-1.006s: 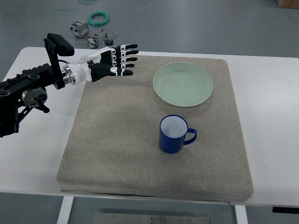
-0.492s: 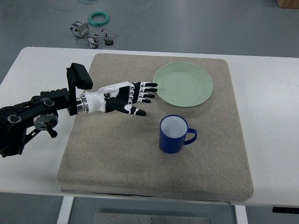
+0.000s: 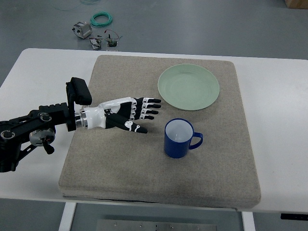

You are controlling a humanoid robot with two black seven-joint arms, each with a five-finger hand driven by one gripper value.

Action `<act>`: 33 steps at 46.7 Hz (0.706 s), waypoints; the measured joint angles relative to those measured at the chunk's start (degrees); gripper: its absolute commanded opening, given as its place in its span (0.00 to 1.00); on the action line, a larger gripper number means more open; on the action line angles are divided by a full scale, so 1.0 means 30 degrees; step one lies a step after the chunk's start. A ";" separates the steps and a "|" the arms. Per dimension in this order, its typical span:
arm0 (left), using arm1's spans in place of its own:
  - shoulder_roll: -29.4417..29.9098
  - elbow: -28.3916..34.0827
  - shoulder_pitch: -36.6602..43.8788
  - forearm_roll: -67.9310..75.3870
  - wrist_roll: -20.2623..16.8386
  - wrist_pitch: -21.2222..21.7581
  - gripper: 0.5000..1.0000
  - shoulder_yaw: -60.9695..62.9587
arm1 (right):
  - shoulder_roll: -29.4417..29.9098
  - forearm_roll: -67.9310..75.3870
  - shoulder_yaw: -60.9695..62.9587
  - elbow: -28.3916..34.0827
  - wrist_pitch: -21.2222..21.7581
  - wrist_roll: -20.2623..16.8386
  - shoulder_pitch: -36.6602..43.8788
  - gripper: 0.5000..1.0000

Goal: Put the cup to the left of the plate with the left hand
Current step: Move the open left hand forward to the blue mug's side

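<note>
— Wide white rounded-corner table [image 3: 279, 96] fills the shot, and a thick beige-grey fabric mat [image 3: 120, 163] lies across its middle.

— Beyond the far edge, smooth grey floor [image 3: 202, 24]. There's a coil of green cable [image 3: 101, 19] lying on it, with a small metal motor-like part [image 3: 81, 29] and a loose tangle of little electronic bits [image 3: 103, 41] just beside.

— Light's even, soft shadows only.

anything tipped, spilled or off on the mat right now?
Nothing stands out. The blue cup stands upright and looks empty on the mat, below the green plate, which lies flat. The left hand hovers open to the cup's left, not touching it. Only clutter: a cable coil and small parts on the floor beyond the table.
</note>
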 measured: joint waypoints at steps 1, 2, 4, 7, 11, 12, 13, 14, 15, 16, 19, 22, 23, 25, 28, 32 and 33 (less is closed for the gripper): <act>0.0093 -0.0075 0.0092 0.0001 0.0000 0.0001 0.99 -0.0008 | 0.0000 0.0000 0.0000 0.0000 -0.0001 0.0002 0.0001 0.87; 0.0183 -0.0154 0.0188 0.0004 0.0000 0.0000 0.99 -0.0010 | 0.0000 0.0001 0.0000 -0.0001 -0.0001 -0.0001 -0.0002 0.87; 0.0270 -0.0249 0.0345 0.0004 0.0000 0.0000 0.99 -0.0012 | 0.0000 0.0001 0.0001 0.0000 -0.0001 0.0002 0.0000 0.87; 0.0374 -0.0399 0.0489 0.0005 0.0001 -0.0001 0.99 -0.0040 | 0.0000 0.0000 0.0000 0.0000 -0.0001 0.0001 0.0001 0.87; 0.0403 -0.0701 0.0575 0.0005 0.0005 -0.0003 0.99 -0.0115 | 0.0000 0.0000 -0.0007 0.0000 -0.0001 0.0000 0.0000 0.87; 0.0395 -0.0782 0.0590 0.0005 0.0005 -0.0004 0.99 -0.0124 | 0.0000 0.0000 -0.0006 0.0000 -0.0002 0.0000 0.0000 0.87; 0.0388 -0.0823 0.0591 0.0006 0.0006 -0.0004 0.99 -0.0124 | 0.0000 0.0001 -0.0006 0.0000 -0.0001 -0.0001 -0.0002 0.87; 0.0360 -0.0846 0.0591 0.0005 0.0006 -0.0004 0.99 -0.0125 | 0.0000 0.0001 -0.0005 0.0000 -0.0002 -0.0001 -0.0001 0.87; 0.0315 -0.0867 0.0591 0.0017 0.0006 -0.0003 0.99 -0.0130 | 0.0000 0.0001 -0.0005 -0.0001 -0.0002 0.0000 0.0000 0.87; 0.0261 -0.0893 0.0591 0.0044 0.0006 -0.0004 0.99 -0.0130 | 0.0000 0.0001 -0.0004 0.0000 -0.0003 -0.0001 -0.0001 0.87; 0.0106 -0.0988 0.0591 0.0190 0.0018 -0.0005 0.99 -0.0130 | 0.0000 0.0001 -0.0003 0.0000 -0.0005 0.0000 -0.0001 0.87; 0.0085 -0.1163 0.0589 0.0295 0.0033 -0.0004 0.99 -0.0130 | 0.0000 0.0001 -0.0002 0.0000 -0.0010 0.0000 -0.0001 0.87; 0.0070 -0.1230 0.0586 0.0323 0.0034 -0.0004 0.99 -0.0130 | 0.0000 0.0001 -0.0002 0.0000 -0.0009 -0.0001 -0.0001 0.87; 0.0051 -0.1376 0.0568 0.0347 0.0034 -0.0005 0.99 -0.0112 | 0.0000 0.0001 -0.0002 0.0000 -0.0010 -0.0001 -0.0001 0.87; 0.0035 -0.1414 0.0533 0.0359 0.0035 -0.0004 0.99 -0.0035 | 0.0000 0.0000 -0.0001 0.0000 -0.0010 -0.0001 -0.0001 0.87; -0.0223 -0.1404 0.0452 0.0380 0.0036 -0.0004 0.99 0.0001 | 0.0000 0.0001 -0.0004 0.0000 -0.0009 -0.0001 -0.0001 0.87; -0.0319 -0.1370 0.0433 0.0385 0.0036 -0.0004 0.99 0.0013 | 0.0000 0.0000 -0.0004 0.0000 -0.0009 0.0000 -0.0001 0.87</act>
